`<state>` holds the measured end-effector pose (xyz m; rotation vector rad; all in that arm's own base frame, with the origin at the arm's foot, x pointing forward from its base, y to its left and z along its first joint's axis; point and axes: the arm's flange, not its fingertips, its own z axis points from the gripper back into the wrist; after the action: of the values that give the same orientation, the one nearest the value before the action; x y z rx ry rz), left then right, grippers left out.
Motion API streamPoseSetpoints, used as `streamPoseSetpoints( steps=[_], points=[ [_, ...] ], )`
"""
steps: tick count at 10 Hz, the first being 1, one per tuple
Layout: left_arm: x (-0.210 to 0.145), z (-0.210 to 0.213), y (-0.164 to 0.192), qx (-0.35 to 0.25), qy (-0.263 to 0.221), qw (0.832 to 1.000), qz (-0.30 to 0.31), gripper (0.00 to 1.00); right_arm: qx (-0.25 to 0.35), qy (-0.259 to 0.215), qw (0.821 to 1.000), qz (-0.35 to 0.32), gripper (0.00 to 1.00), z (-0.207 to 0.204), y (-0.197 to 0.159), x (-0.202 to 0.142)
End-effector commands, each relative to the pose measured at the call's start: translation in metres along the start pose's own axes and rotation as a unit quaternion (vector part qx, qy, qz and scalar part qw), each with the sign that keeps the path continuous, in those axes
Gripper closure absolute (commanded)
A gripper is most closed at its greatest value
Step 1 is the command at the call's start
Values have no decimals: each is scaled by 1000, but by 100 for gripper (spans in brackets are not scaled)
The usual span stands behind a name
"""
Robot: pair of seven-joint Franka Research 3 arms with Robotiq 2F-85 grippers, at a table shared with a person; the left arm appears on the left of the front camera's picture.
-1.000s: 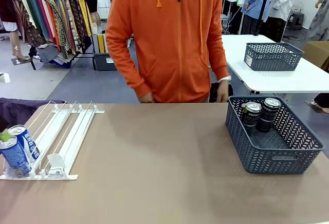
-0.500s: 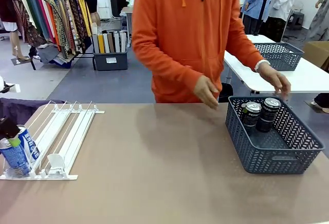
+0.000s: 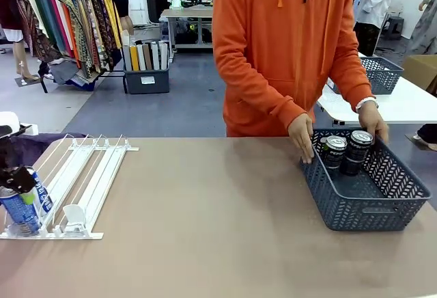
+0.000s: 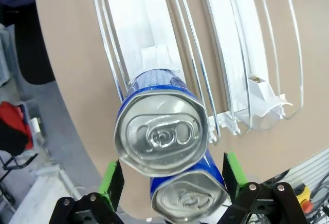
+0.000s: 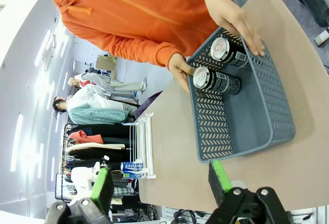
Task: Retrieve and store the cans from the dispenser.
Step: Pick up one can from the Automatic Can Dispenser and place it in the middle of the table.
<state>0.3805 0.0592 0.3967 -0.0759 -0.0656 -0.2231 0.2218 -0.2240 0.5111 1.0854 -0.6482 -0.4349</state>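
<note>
Here, the left gripper [image 3: 17,178] is lowered over the front left corner of the dispenser [image 3: 102,175], which is laid flat at the left end of the table [image 3: 205,223]. Two blue-and-white cans [image 3: 20,210] are stood upright, one behind the other, in the dispenser's outermost lane, against its low front lip. From the left wrist view, the left gripper [image 4: 169,176] is seen spread wide, with one green pad to either side of the two silver can tops; the nearer can [image 4: 162,134] and the lower can [image 4: 187,199] are touching each other, and neither is clamped. A white pusher block [image 3: 74,214] is parked at the front of a neighbouring lane.

At the right end of the table, two dark cans [image 3: 345,150] are stood side by side in the far part of a grey lattice basket [image 3: 369,212]. The basket is held by the person in the orange hoodie: one hand [image 3: 301,136] is laid on its far left corner and the other hand [image 3: 374,122] on its far rim.

The right gripper [image 5: 160,180] is held released above the table, nothing between its pads, and the basket [image 5: 241,116] is seen well beyond it.
</note>
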Motion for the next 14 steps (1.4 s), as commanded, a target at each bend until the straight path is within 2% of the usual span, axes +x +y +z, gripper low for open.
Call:
streamPoseSetpoints(
  steps=[1,4,5,6,7,12,14],
  points=[
    [-29,-25,-12,-12,-11,1000,-6,0,18,-8,1000,11,0,-1,1,2],
    [-28,-26,-14,-12,-11,1000,-7,0,18,-8,1000,11,0,-1,1,2],
    [-28,-24,-14,-5,-8,1000,-11,23,18,-8,1000,11,0,-1,1,2],
    [-28,-24,-15,-3,-6,1000,-12,81,18,-8,1000,11,0,-1,1,2],
    [-28,-23,-16,-3,-7,1000,-12,100,18,-8,1000,11,0,-1,1,2],
    [-27,-21,-21,1,-14,1000,-16,100,18,-8,1000,11,0,-1,1,2],
    [-31,-4,-22,11,-24,1000,-11,100,18,-8,1000,11,0,-1,1,2]
  ],
)
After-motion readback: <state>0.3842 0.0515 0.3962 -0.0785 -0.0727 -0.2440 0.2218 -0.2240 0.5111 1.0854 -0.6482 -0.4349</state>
